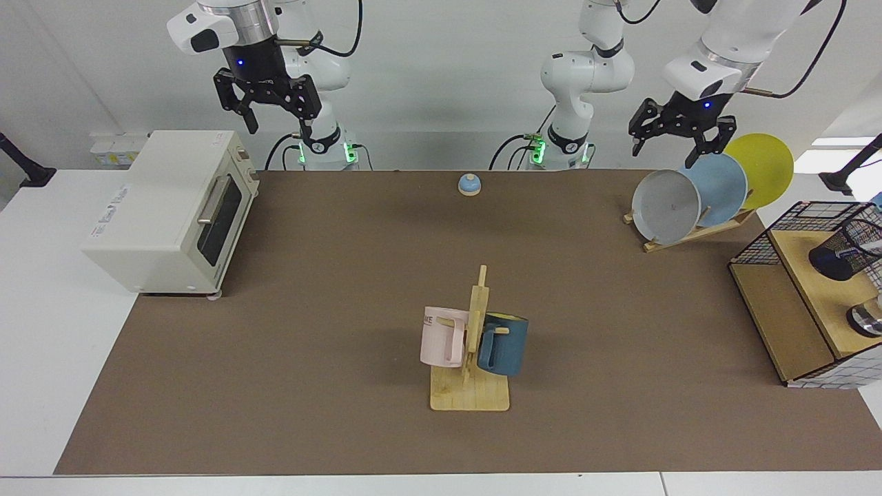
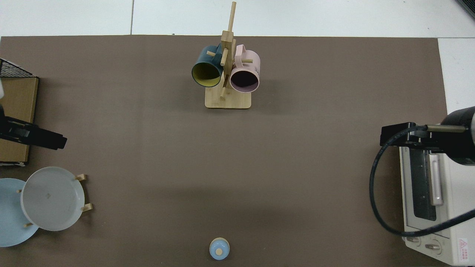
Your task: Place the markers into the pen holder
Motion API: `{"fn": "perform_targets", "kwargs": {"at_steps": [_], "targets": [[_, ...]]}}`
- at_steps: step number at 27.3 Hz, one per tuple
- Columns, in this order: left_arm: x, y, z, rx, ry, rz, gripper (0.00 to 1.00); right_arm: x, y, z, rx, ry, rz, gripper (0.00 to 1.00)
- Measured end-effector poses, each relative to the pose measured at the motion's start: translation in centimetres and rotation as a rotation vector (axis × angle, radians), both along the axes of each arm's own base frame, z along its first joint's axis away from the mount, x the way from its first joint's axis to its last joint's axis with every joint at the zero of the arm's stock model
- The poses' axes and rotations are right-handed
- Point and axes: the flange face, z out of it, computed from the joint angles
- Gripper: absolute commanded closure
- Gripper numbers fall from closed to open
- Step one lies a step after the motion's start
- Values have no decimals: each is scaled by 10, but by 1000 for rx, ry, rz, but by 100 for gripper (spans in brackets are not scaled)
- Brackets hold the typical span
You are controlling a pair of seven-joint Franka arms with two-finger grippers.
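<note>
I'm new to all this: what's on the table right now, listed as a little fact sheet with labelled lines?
Left end effector: open, empty, raised above the plate rack.
Right end effector: open, empty, waiting above the cream toaster oven.
Black wire-mesh pen holder: on the wooden shelf inside the black wire basket, leaning in the facing view.
Marker: a white tip shows at the holder's mouth; too cut off to be sure.
Plate rack: grey plate, blue plate, yellow plate.
Mug tree: pink mug, dark blue mug.

Pen holder [image 1: 846, 252] cut by the facing view's edge, its contents too small to tell, wire basket [image 2: 13, 69] cropped in the top view, left gripper [image 2: 35, 135] half out of frame
</note>
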Motion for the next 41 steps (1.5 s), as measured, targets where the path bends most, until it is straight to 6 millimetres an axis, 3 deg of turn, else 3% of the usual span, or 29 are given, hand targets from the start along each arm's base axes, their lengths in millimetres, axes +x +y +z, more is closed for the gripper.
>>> {"fn": "perform_targets", "kwargs": {"at_steps": [5, 23, 41], "targets": [[5, 2, 0, 16, -1, 5, 0, 0, 0, 0, 0, 0, 0, 0], [-8, 10, -4, 44, 22, 36, 0, 0, 0, 0, 0, 0, 0, 0], [-10, 9, -4, 45, 24, 35, 0, 0, 0, 0, 0, 0, 0, 0]]}}
